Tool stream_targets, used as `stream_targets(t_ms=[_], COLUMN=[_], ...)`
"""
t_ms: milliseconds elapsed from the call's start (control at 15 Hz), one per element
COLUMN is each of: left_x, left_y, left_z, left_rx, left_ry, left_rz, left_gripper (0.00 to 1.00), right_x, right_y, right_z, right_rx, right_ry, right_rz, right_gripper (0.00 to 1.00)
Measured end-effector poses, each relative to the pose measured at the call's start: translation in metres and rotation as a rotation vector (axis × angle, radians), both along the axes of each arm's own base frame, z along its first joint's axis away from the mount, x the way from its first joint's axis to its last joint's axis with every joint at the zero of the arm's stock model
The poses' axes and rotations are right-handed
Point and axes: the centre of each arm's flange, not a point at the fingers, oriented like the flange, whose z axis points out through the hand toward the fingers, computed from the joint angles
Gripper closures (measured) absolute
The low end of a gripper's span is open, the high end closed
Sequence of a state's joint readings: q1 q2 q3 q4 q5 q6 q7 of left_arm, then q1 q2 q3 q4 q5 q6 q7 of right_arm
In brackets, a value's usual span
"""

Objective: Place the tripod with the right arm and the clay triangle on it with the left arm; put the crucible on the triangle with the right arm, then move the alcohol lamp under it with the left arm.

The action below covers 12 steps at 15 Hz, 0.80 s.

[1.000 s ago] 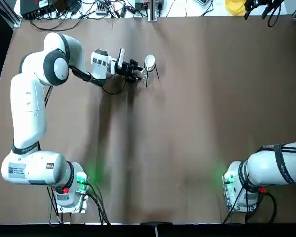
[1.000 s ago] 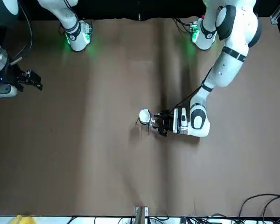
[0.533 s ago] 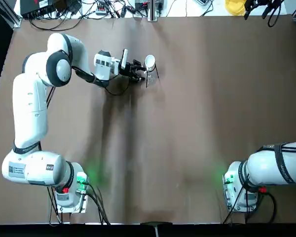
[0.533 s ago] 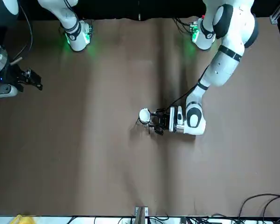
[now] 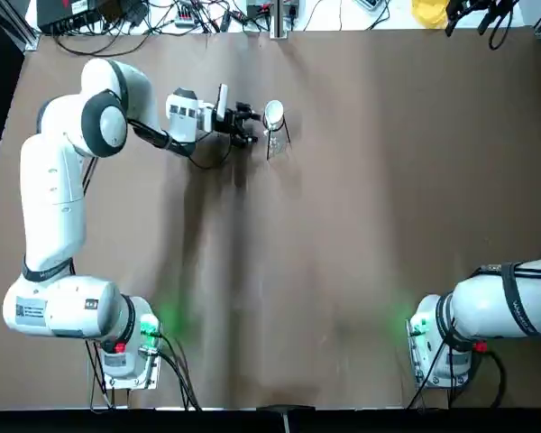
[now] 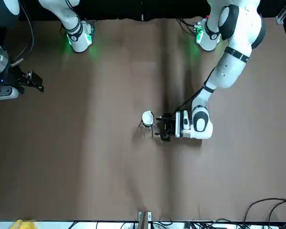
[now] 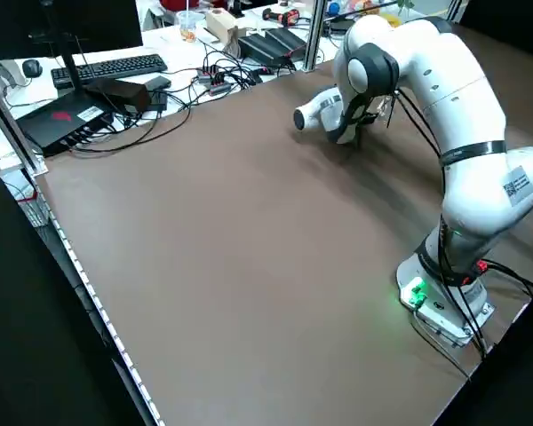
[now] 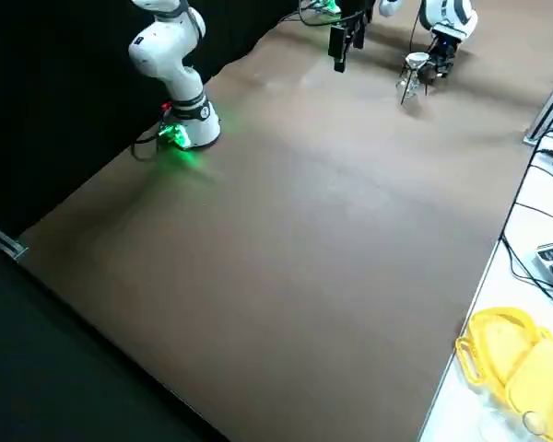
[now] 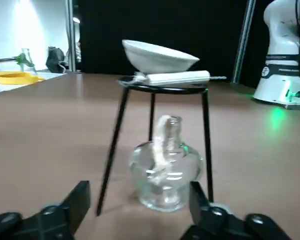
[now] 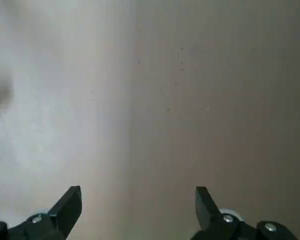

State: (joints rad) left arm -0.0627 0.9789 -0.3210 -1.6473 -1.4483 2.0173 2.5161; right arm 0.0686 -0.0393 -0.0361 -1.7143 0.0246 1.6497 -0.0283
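The black wire tripod [image 9: 111,145] stands on the table's far side, about midway across [image 5: 280,135]. The whitish clay triangle [image 9: 177,77] lies across its ring, and the white crucible [image 9: 157,55] [image 5: 273,113] [image 6: 147,117] sits on top. Between the legs, under the crucible, stands the clear glass alcohol lamp [image 9: 165,170]. My left gripper [image 5: 249,126] [image 6: 161,128] [image 9: 139,190] is low and level just beside the tripod, open, its fingers clear of the lamp. My right gripper [image 6: 32,82] [image 10: 138,197] hangs open over bare table, far off on my right side.
The brown table cover [image 5: 361,225] spreads wide around the tripod. A yellow object [image 8: 511,359] lies beyond the far edge, with cables there too. A keyboard [image 7: 115,67] sits on the bench beside the table. Both arm bases stand at the near edge.
The left gripper edged closer to the tripod, then drew back a little toward my left. Tripod, crucible and right arm have stayed put.
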Motion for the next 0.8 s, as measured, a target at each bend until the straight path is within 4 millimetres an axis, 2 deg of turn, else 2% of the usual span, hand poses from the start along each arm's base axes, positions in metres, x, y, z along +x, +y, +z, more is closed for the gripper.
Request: stream_targets(t_ms=[133,333,467,533,800], left_x=[0.014,0.040,0.054,0.066,0.086], left_y=[0.027,0.080,0.109,0.128,0.137], left_z=[0.008,0.033,0.060,0.092,0.161], left_rx=[0.015,0.075,0.135,0.197,0.343], left_ry=[-0.026,-0.039,0.009,0.062,0.130], left_rz=[0.019,0.024,0.020,0.009,0.015], left_gripper=[0.00,0.00,0.00,0.00,0.00], right_x=[0.000,0.002,0.002,0.002,0.003], right_y=[-0.001,-0.004,-0.004,-0.004,-0.006], right_z=[-0.001,-0.003,-0.003,-0.003,-0.003], right_rx=[0.000,0.000,0.000,0.000,0.000], right_ry=[0.002,0.004,0.000,-0.001,-0.001], right_rz=[-0.003,-0.007,-0.008,-0.008,-0.012], right_gripper=[0.00,0.00,0.00,0.00,0.00])
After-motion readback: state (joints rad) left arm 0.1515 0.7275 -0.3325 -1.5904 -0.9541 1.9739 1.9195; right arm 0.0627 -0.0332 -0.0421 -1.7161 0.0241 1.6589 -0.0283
